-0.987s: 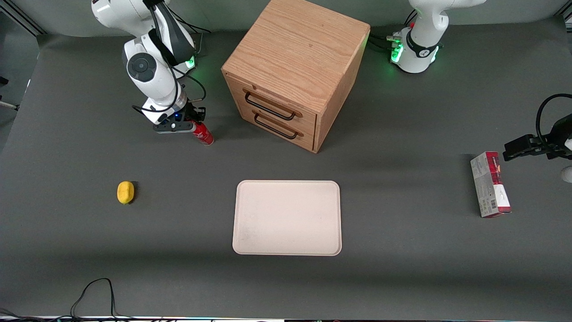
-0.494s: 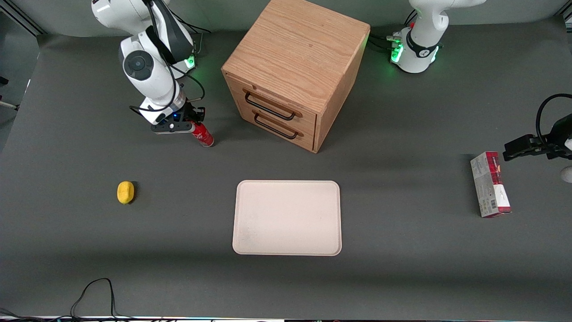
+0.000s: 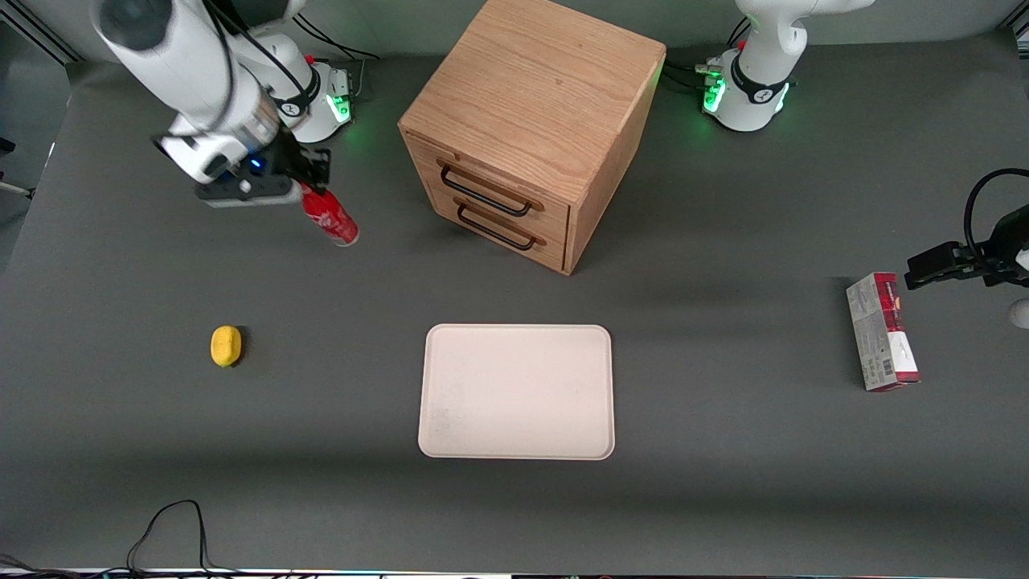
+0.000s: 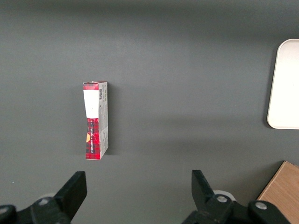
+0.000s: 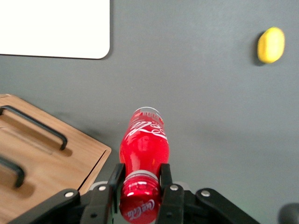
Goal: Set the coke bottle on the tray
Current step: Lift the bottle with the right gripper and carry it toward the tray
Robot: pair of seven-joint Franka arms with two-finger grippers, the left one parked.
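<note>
Since the earlier frame the end effector (image 3: 299,186) has risen with the bottle (image 3: 330,215), lifting it clear of the counter (image 3: 723,450) and toward the working arm's base. Its fingers (image 5: 115,179) are closed tight on the bottle's neck just under the cap; the bottle hangs nearly upright. A lemon (image 3: 226,346) lies at about seven o'clock from the bottle. The tray (image 3: 517,392), bare, sits well apart at about four o'clock from it, nearer the front camera than the drawer cabinet (image 3: 530,129).
</note>
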